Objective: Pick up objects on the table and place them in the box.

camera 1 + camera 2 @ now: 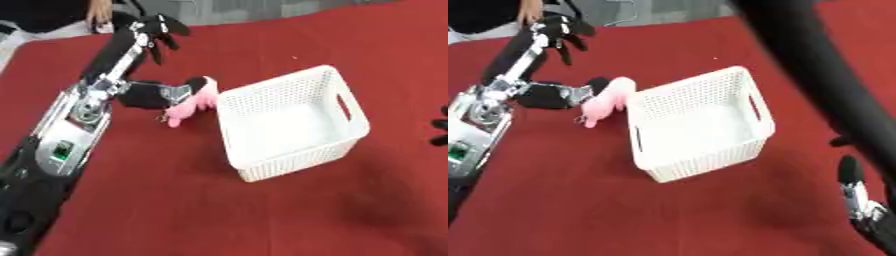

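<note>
A white perforated box (346, 107) stands empty on the red table, slightly askew. A pink soft toy (194, 102) lies against the outside of its left wall. My left hand's dark thumb with a silvery end (149, 95) is touching the toy's left side. My left arm reaches up the left side, and my left hand (156, 29) hangs open near the far edge, with its thumb at the toy and holding nothing. My right hand (852, 187) rests open at the lower right, fingers up, apart from the box.
The red tablecloth (262, 215) covers the table to the front and right of the box. In the right eye view a blurred black arm (815, 65) crosses from the top to the right edge. The table's far edge runs along the top.
</note>
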Controlling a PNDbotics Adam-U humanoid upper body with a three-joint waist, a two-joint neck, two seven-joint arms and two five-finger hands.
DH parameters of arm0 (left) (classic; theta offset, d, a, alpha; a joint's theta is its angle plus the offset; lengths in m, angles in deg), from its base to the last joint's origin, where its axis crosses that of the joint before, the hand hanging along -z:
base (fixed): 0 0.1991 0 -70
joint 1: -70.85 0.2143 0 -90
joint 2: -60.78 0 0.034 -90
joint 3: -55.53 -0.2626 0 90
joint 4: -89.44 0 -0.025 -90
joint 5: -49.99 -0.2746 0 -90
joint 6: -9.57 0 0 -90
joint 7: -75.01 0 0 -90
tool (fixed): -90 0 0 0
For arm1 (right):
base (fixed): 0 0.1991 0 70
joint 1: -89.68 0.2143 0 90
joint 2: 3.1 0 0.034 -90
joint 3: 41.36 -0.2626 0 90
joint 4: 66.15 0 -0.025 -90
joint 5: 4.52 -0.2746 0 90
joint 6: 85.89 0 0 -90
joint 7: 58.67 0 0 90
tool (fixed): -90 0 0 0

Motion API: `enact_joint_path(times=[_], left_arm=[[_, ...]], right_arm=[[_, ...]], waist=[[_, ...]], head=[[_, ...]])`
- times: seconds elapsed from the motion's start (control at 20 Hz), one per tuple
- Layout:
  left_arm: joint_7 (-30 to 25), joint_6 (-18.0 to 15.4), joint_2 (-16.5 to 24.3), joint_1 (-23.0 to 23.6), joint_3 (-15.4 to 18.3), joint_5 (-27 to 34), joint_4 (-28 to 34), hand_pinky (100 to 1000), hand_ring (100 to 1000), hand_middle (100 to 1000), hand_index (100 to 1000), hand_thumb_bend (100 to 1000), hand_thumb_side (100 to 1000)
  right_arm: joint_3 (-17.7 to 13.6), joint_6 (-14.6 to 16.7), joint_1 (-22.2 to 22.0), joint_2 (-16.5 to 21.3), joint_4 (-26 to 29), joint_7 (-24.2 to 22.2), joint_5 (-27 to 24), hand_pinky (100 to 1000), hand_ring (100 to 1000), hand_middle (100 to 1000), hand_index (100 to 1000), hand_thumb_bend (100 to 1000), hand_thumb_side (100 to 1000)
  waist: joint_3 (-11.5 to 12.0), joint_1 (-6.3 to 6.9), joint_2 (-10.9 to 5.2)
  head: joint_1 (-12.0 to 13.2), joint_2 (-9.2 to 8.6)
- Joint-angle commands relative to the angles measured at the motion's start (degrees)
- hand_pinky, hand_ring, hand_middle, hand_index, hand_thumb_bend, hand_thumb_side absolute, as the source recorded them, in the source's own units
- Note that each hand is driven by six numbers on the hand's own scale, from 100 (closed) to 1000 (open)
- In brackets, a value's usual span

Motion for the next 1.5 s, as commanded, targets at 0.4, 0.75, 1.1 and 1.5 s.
enact_joint_path(times=[0.4,0.75,1.1,1.5], left_arm=[[-0.5,-5.8,2.8,-8.3,-1.5,-9.3,-11.2,462,655,732,798,404,584],[-0.1,-7.7,3.0,-11.1,-1.2,-15.7,-16.0,482,657,727,791,428,576],[1.5,-8.8,2.2,-12.0,-0.3,-19.1,-21.4,491,656,729,788,416,583],[2.5,-9.7,1.5,-11.4,-0.1,-21.6,-25.1,488,653,729,786,389,608]], right_arm=[[0.1,0.2,0.2,0.7,0.8,-0.4,-0.3,628,776,837,806,114,700],[0.1,0.2,0.2,0.8,0.8,-0.4,-0.3,628,775,835,803,111,700],[0.0,0.4,0.5,0.8,0.8,-0.3,-0.4,627,774,834,800,108,701],[0.0,0.6,0.8,0.8,0.8,-0.3,-0.5,627,773,834,799,106,702]], waist=[[-0.4,-0.13,-0.95],[-0.4,-0.21,-1.05],[-0.7,-0.35,-0.93],[-0.9,-0.61,-0.77]], head=[[0.9,-0.57],[0.7,-0.58],[0.7,-0.86],[0.8,-1.00]])
